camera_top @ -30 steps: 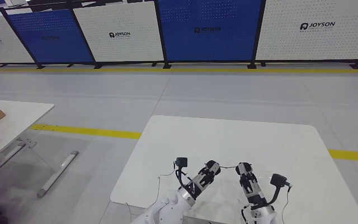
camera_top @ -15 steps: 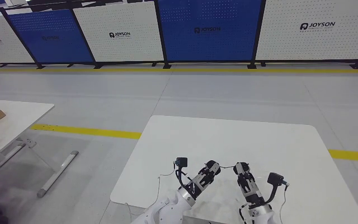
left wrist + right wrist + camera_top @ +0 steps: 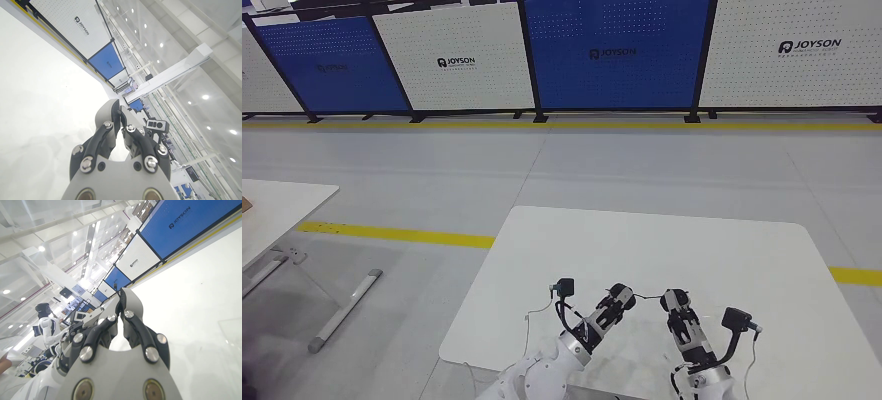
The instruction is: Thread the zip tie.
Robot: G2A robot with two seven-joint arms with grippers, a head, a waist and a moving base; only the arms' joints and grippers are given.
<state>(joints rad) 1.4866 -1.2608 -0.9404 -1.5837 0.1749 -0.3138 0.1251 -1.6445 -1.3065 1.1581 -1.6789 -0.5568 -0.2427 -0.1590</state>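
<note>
Both arms sit low over the near edge of the white counter (image 3: 662,240), side by side, with their tips turned toward each other. The zip tie (image 3: 647,297) is a thin black strap that spans the short gap between the two tips.

The right gripper (image 3: 674,298) has its jaws pressed together on one end of the strap. In the right wrist view, the right gripper (image 3: 121,295) pinches the zip tie (image 3: 115,287), which pokes out past the tips with its small square head free of the jaws. The counter (image 3: 189,285) lies bare beside it.

The left gripper (image 3: 621,294) also has its jaws closed. In the left wrist view, the ribbed black pads of the left gripper (image 3: 119,109) meet. A small dark nub sits at the seam near the tips. It is probably the other end of the strap, but it is too small to be sure. The counter (image 3: 37,75) stretches away white on one side of it.

Past the counter's far edge is grey floor crossed by a yellow line (image 3: 392,234). Behind that stands a row of blue and white panels (image 3: 617,50). The corner of a second white table (image 3: 272,205) shows off to the left.
</note>
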